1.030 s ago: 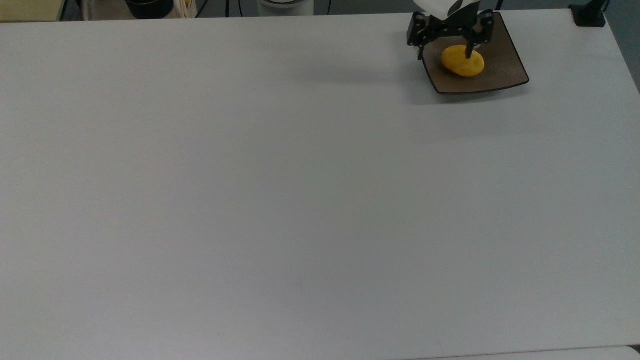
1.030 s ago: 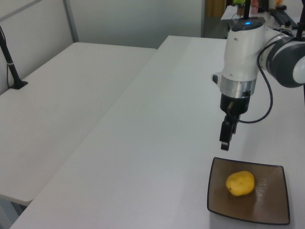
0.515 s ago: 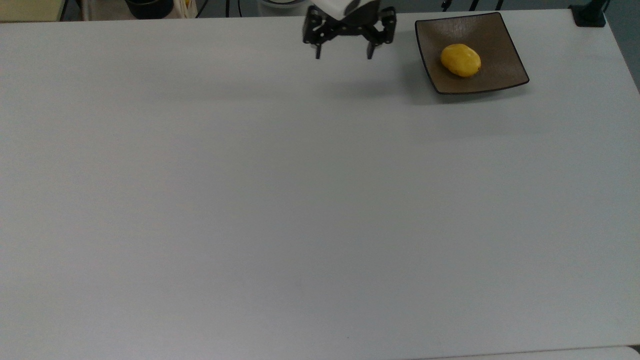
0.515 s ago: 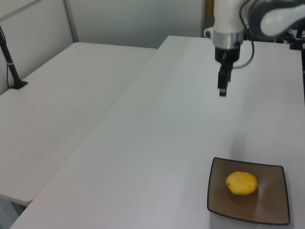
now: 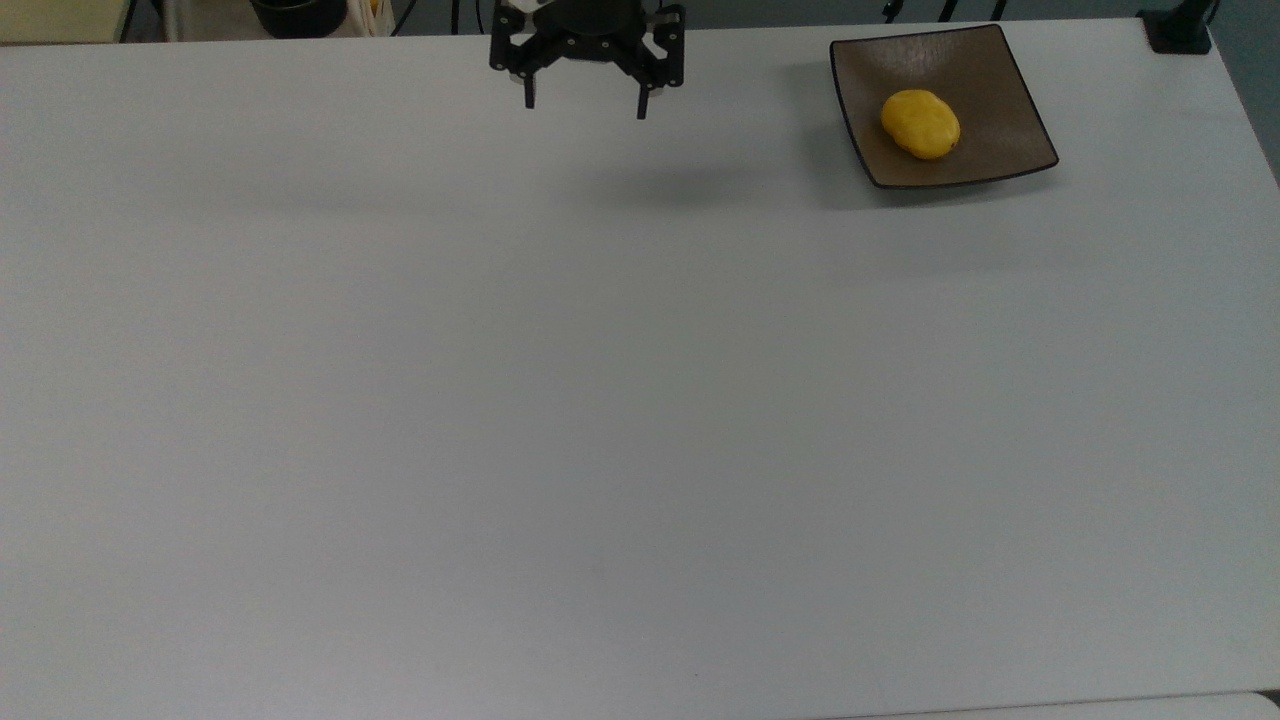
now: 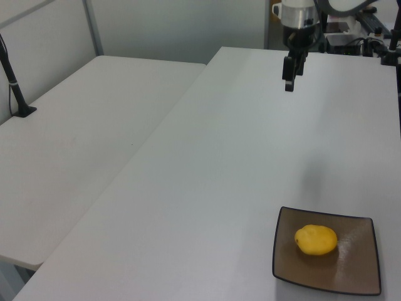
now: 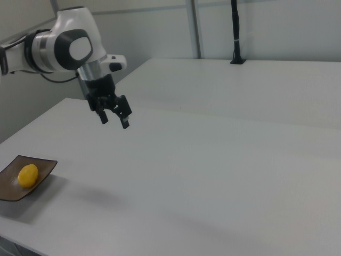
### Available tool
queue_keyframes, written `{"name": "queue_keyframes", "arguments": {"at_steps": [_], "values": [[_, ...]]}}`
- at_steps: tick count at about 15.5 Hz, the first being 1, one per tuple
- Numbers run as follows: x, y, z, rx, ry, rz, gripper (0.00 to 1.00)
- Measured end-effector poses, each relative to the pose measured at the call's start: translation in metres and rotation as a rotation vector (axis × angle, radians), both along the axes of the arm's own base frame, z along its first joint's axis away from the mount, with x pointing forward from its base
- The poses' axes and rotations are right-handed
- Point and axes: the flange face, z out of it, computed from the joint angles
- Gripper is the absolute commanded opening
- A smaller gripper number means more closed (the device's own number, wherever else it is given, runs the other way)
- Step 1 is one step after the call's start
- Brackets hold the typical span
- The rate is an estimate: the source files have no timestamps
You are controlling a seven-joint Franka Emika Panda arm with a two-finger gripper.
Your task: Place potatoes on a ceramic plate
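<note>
White table [image 5: 600, 400], potato [image 5: 920, 124] on plate [image 5: 1010, 90]

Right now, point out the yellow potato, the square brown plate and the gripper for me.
Bright yellow oval potato [image 5: 920, 123]: top view, middle of its upper surface.
Square glossy brown ceramic plate [image 5: 1000, 75]: top view, bare surface near a corner.
Black two-finger gripper [image 5: 585, 105]: top view, midway between fingertips, jaws apart.
</note>
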Motion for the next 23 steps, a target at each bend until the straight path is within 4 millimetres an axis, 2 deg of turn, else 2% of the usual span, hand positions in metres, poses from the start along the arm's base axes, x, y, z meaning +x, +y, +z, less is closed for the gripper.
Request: {"name": "queue_keyframes", "arguments": {"at_steps": [5, 7, 18, 23], "values": [[0.005, -0.044, 0.017, 0.086, -0.019, -0.019, 1.00], [0.004, -0.053, 0.022, 0.104, -0.028, -0.023, 1.00], [0.003, -0.058, 0.020, 0.105, -0.024, -0.031, 1.00], [-0.001, -0.055, 0.019, 0.102, 0.008, -0.004, 1.00]]}}
